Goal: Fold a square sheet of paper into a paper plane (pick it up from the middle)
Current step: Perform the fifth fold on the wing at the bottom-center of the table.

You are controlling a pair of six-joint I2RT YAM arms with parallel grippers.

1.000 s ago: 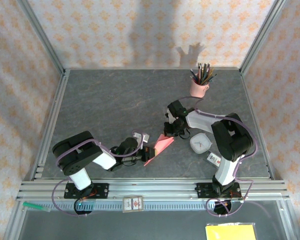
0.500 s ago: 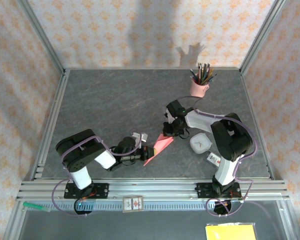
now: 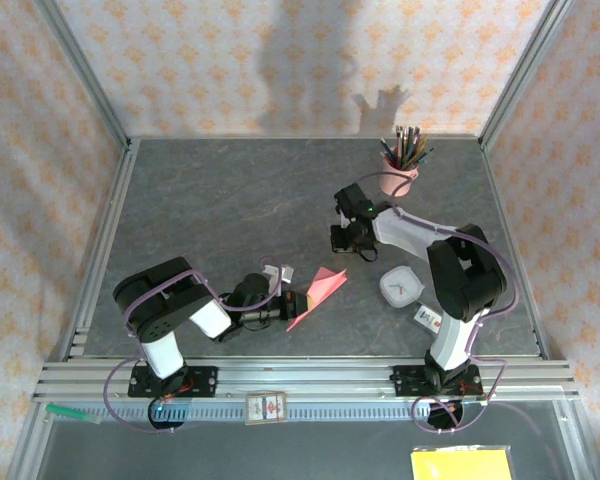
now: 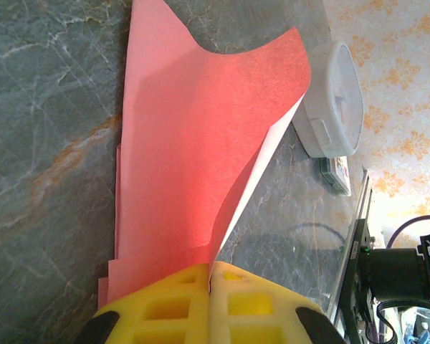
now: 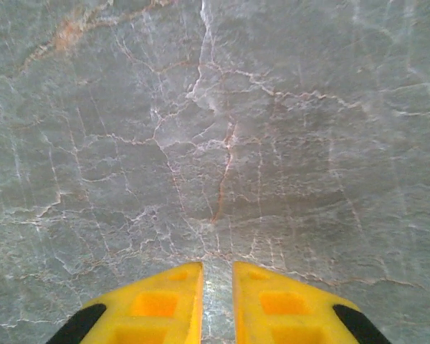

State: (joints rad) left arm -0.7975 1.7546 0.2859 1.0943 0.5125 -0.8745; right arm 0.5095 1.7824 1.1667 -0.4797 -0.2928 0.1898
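In the top view the folded, salmon-pink sheet of paper (image 3: pixel 318 293) lies on the table (image 3: pixel 210 220) just toward 6 o'clock of centre. Its long axis runs from 1 to 7 o'clock and tapers toward 7. The left gripper (image 3: pixel 298 304) is clamped on its 8 o'clock edge. The right gripper (image 3: pixel 344 243), apart at 1 o'clock, has its jaws narrowly parted and grips nothing.

overhead looks down on table (image 3: pixel 230 200), wrist cameras low, close
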